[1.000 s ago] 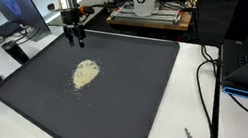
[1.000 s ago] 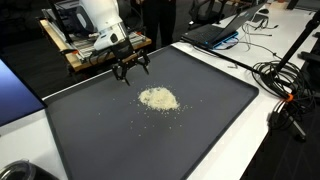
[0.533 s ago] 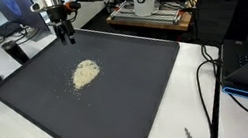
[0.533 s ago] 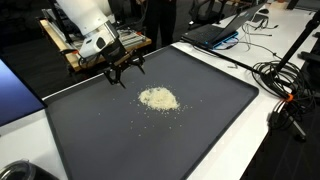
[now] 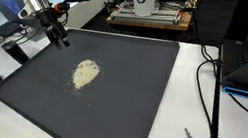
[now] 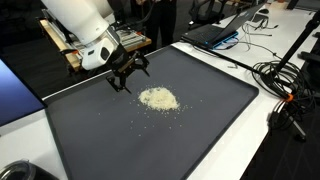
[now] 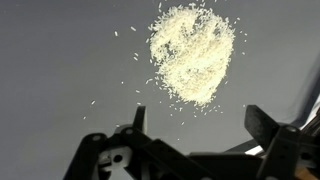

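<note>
Cables (image 6: 272,72) lie on the white counter (image 6: 248,142), beside a dark mat (image 6: 185,140) that covers most of it. Rice (image 6: 158,98) sits in a small loose heap near the middle of the mat, with stray grains scattered around it. Just beyond the heap, toward the mat's far edge, the gripper (image 6: 124,80) hangs above the mat with its jaws spread wide and nothing between them. In the wrist view the rice (image 7: 192,52) lies ahead of the gripper (image 7: 200,125), clear of both fingers. A laptop (image 6: 215,30) stands farther back on the counter.
</note>
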You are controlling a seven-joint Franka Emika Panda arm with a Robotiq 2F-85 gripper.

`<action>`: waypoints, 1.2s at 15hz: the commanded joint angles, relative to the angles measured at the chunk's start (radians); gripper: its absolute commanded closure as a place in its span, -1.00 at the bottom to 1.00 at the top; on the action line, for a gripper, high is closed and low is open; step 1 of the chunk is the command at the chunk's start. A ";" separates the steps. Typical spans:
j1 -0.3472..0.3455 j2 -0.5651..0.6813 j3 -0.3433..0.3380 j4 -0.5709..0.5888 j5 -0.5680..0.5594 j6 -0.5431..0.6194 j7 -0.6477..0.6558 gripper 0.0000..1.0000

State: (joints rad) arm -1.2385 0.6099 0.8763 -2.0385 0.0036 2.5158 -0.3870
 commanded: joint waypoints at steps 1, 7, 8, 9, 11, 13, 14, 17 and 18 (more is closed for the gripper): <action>0.154 0.034 -0.140 0.135 0.077 -0.114 -0.114 -1.00; 0.407 0.091 -0.364 0.345 0.154 -0.314 -0.279 -1.00; 0.447 0.103 -0.401 0.384 0.171 -0.356 -0.306 -1.00; 0.487 0.114 -0.436 0.422 0.187 -0.393 -0.335 -1.00; 0.558 0.147 -0.500 0.502 0.215 -0.474 -0.385 -1.00; 0.627 0.177 -0.563 0.579 0.228 -0.551 -0.413 -1.00; 0.662 0.191 -0.595 0.617 0.226 -0.581 -0.418 -1.00; 0.750 0.231 -0.668 0.722 0.208 -0.669 -0.447 -1.00; 0.779 0.244 -0.689 0.757 0.201 -0.697 -0.451 -1.00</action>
State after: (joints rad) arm -0.5410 0.7906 0.2574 -1.4251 0.1988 1.9225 -0.7954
